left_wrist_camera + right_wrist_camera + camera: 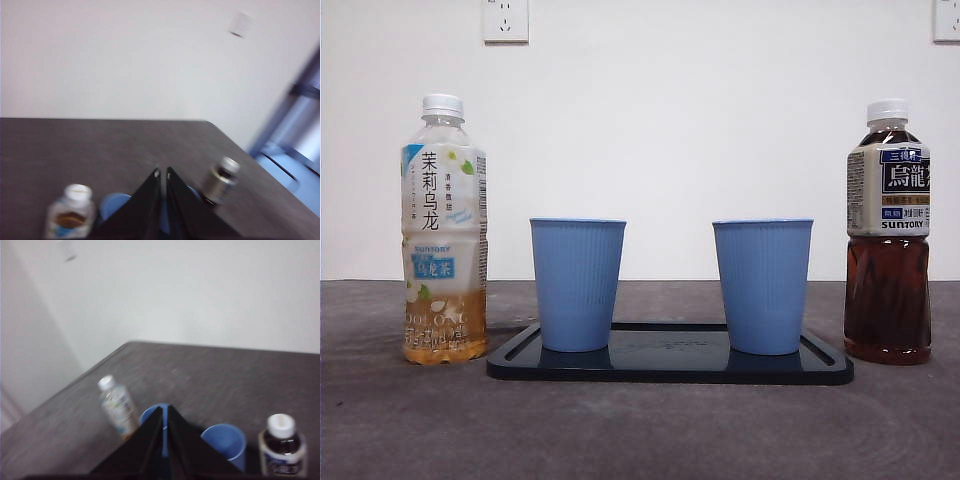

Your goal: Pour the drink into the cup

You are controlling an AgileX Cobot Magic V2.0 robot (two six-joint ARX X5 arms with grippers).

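At centre frame two blue cups, one (pixel 577 284) left and one (pixel 762 286) right, stood on a black tray (pixel 670 368) on the table (pixel 400 420). A pale tea bottle (pixel 444 232) stood far left, a dark tea bottle (pixel 888 235) far right. The left hand (pixel 162 173) and right hand (pixel 165 408) were shut and apart, empty, above them.

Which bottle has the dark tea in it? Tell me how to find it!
Find the black tray holding two blue cups in the middle of the table. In the front view, the dark tea bottle stands off the tray's right end. Its tea is deep brown and nearly full; the other bottle holds only a little pale golden drink.
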